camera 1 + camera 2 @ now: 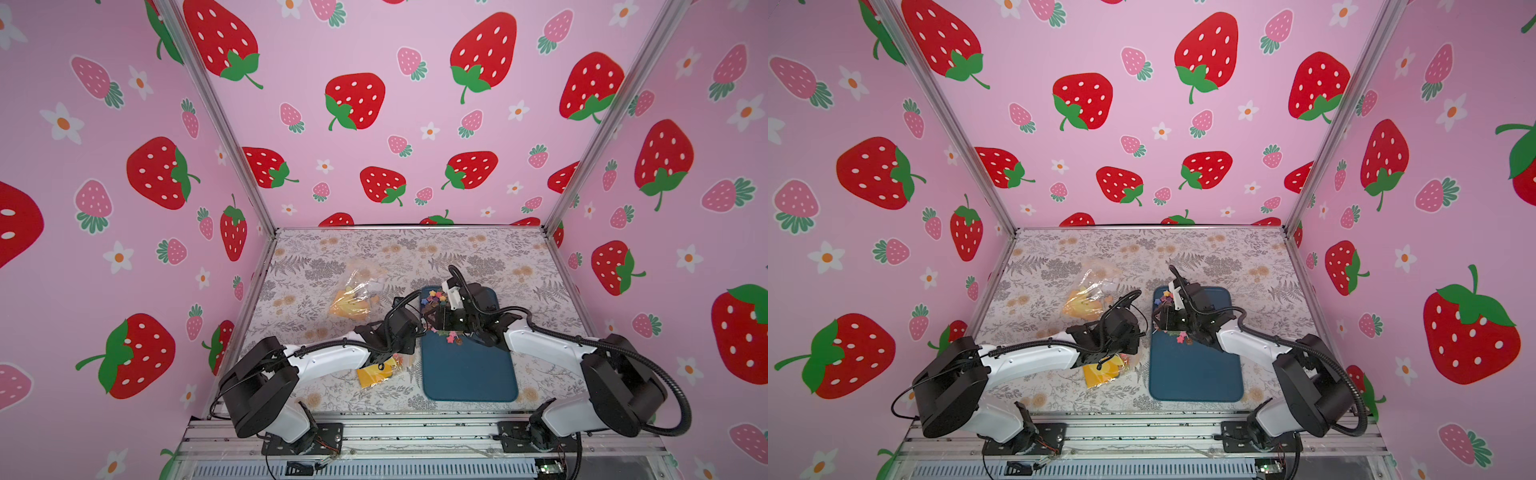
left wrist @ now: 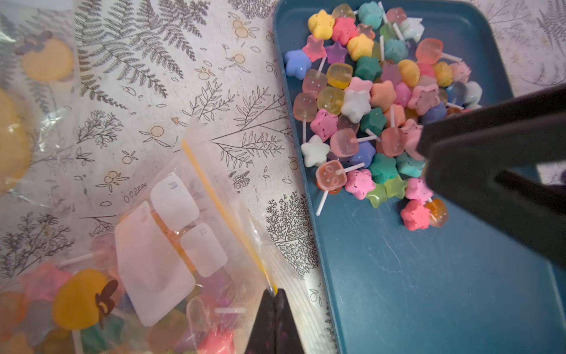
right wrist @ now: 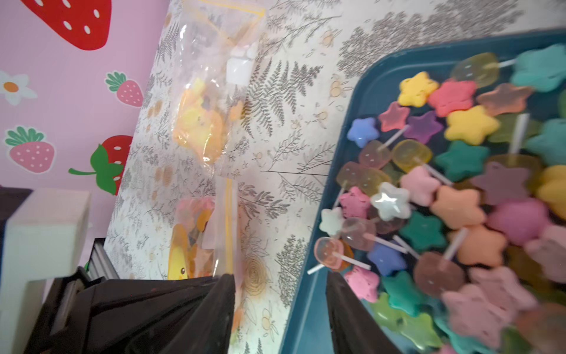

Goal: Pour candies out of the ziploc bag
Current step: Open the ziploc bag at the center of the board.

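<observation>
Now left gripper (image 2: 274,294) pinching ziploc bag (image 2: 153,260) edge; right gripper (image 3: 280,275) jaws apart, empty, beside candies (image 2: 376,101) on tray (image 2: 428,291).

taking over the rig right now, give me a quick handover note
Left tool: shut on the zip edge of the bag, which lies on the table beside the tray.
Right tool: open, holding nothing, above the tray's rim by the pile.
Candies: a heap at one end of the tray.
Done: that heap is out of the bag.
Left: some candies show inside the bag; tip those onto the tray.
A second bag with yellow contents lies farther back, clear of both tools.
</observation>
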`<state>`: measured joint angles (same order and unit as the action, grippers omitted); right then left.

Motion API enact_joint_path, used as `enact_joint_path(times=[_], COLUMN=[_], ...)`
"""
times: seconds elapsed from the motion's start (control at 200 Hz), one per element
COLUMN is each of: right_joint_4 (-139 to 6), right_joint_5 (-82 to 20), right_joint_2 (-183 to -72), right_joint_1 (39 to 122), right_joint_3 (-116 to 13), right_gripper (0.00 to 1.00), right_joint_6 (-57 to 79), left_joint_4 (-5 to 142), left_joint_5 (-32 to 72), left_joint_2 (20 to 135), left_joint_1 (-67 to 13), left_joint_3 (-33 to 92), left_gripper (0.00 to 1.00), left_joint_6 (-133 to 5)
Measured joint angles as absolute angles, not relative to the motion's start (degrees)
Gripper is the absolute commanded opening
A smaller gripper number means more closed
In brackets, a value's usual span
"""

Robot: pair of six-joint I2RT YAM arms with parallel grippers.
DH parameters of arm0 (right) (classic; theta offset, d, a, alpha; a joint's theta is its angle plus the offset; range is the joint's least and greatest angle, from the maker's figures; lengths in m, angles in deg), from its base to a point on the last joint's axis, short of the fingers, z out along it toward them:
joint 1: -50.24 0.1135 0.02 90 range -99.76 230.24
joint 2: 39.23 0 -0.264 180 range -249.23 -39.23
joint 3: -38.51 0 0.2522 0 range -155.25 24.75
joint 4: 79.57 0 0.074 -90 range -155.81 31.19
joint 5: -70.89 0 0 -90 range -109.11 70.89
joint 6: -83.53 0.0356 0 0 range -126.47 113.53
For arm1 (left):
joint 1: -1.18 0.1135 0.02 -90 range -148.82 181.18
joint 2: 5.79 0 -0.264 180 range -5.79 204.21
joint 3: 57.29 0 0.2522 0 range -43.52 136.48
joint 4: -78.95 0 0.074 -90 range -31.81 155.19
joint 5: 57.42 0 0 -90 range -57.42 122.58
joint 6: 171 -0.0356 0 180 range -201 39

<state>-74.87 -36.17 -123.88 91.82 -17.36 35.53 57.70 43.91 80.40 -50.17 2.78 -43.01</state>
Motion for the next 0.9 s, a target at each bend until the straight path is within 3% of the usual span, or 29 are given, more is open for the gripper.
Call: enact_joint_path(times=[0.435,0.9], right_joint_4=[-76.0,-73.8], right_joint_5=[-41.5,-42.7], right_joint_2=[-132.2,-136.7], right_joint_1=[95.8,97.3], right_joint_3=[-21.8,-26.3], right_gripper=[0.51,0.35], right_joint_6=[35.9,34.7], left_joint_4=[57.8,57.7], left_joint_5=[43.9,43.9], left_joint_2=[80.4,80.4], left_joint_1=[-50.0,-49.8], left_joint_3=[2.8,2.8], left_gripper=[0.0,0.0], left_joint_6=[-43.0,-43.0])
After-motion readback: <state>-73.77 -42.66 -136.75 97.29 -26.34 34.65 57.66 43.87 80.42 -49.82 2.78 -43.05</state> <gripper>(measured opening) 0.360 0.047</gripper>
